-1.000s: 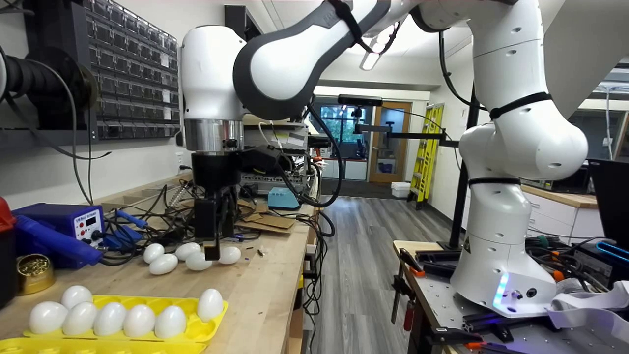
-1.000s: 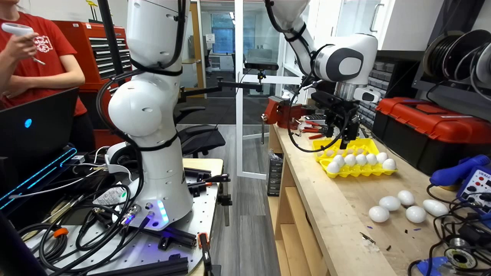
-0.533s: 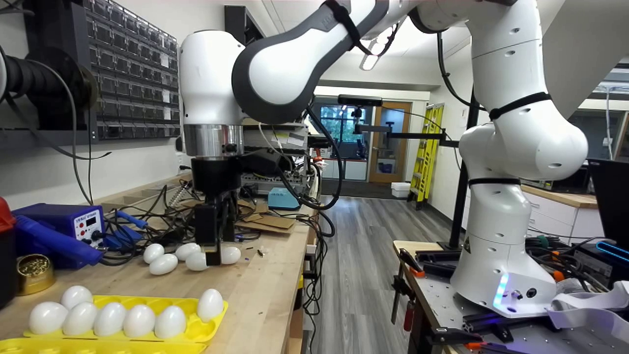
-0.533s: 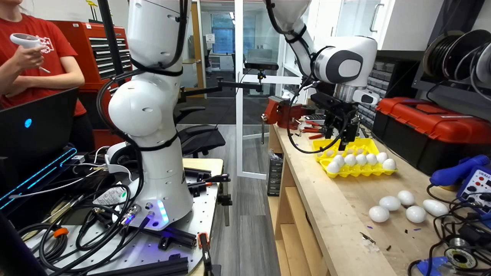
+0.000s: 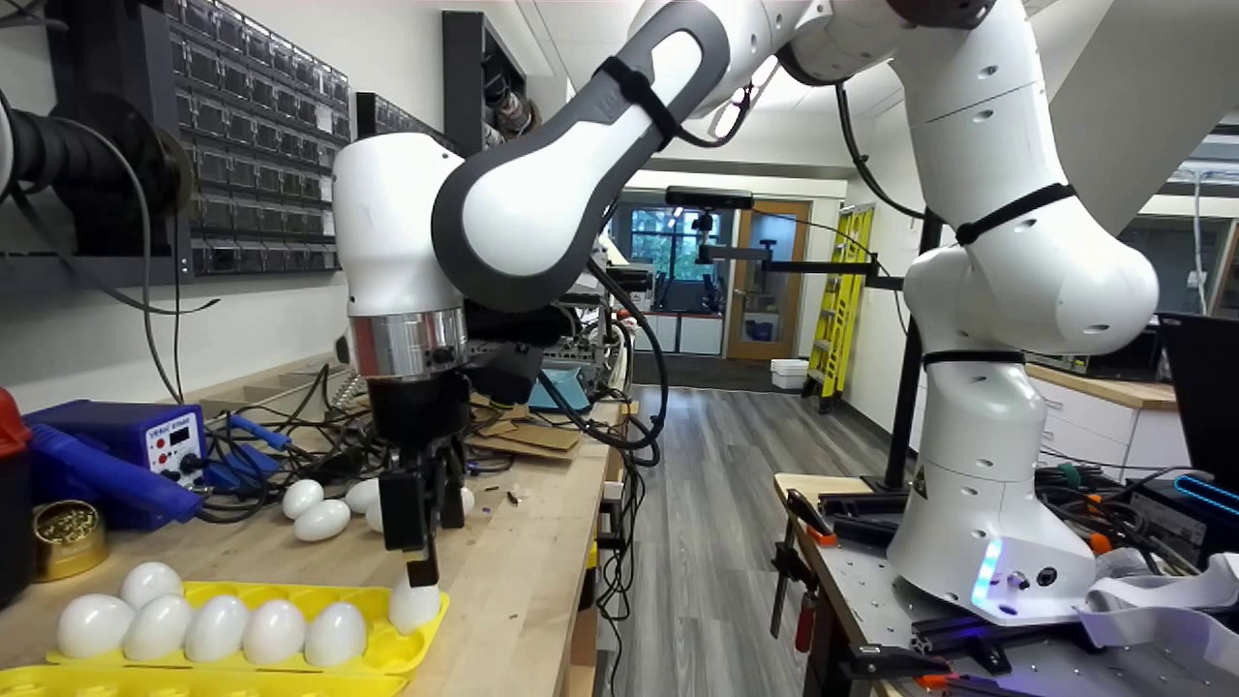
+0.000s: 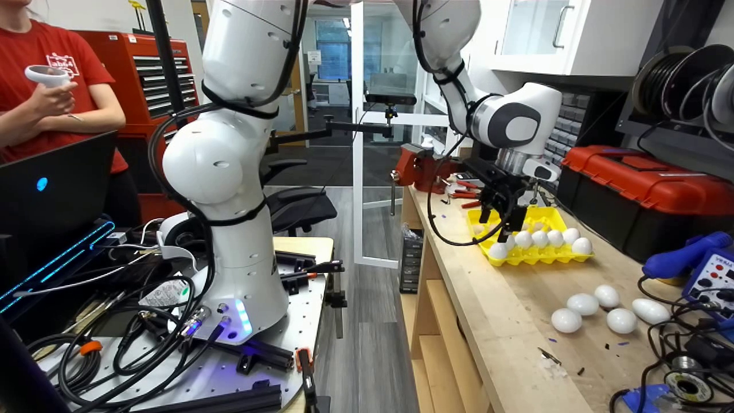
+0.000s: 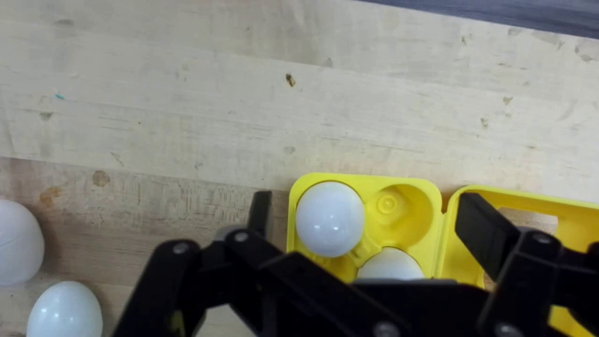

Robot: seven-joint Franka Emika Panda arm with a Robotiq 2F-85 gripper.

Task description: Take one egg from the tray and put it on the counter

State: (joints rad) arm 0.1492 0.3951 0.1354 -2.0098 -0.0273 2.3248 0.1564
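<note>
Open desk [image 5: 513,571] between yellow tray [image 5: 387,644] and right edge in an exterior view, arm [image 5: 581,136] arched down, empty fingers [image 7: 486,229] wide apart

Arm [image 5: 765,34]: bent; base [image 5: 997,542] at 4 o'clock in exterior view, forearm [image 5: 581,174] sloping down toward 8 o'clock. Wrist [image 5: 392,223]: near vertical, at 9 o'clock of forearm end, pointing to 6 o'clock. Gripper [image 7: 372,222], wrist view: jaws parted, fingers [image 7: 485,228] at 9 and 3 o'clock of gap.
</note>
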